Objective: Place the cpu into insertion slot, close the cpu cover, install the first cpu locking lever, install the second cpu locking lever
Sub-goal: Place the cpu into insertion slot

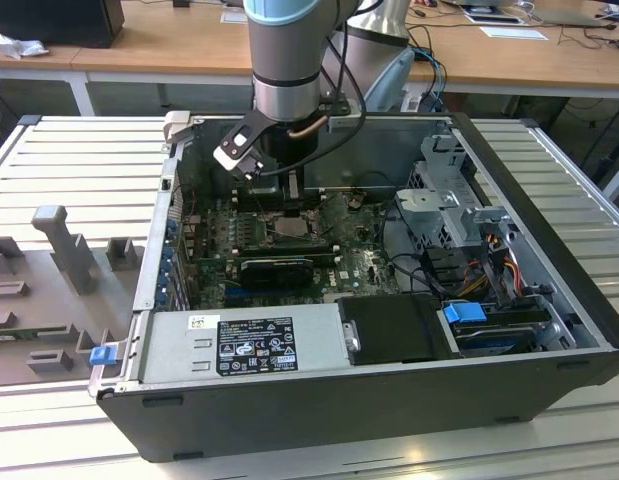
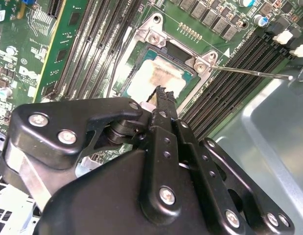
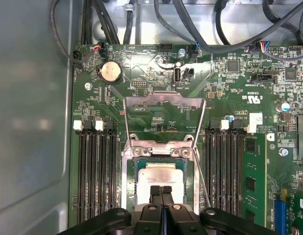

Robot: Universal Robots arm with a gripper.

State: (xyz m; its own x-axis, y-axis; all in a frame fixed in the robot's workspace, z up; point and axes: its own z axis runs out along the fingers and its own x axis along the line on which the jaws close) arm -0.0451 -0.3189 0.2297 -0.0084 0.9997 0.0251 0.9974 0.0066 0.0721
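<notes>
Hand [image 3: 161, 190] clenched empty, fingertips over cpu [image 3: 158, 175] seated in insertion slot [image 3: 133, 171]; cpu cover [image 3: 163, 99] open.

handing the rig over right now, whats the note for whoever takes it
Gripper: shut, holding nothing, tips over the cpu; I cannot tell whether they touch it.
Cpu: lies flat in the slot.
Cover: swung open, off the slot, not over the cpu.
Lever: one thin rod sticks out free beside the slot, not latched.
Done: cpu placed in the slot.
Left: close the cover, install both levers.
</notes>
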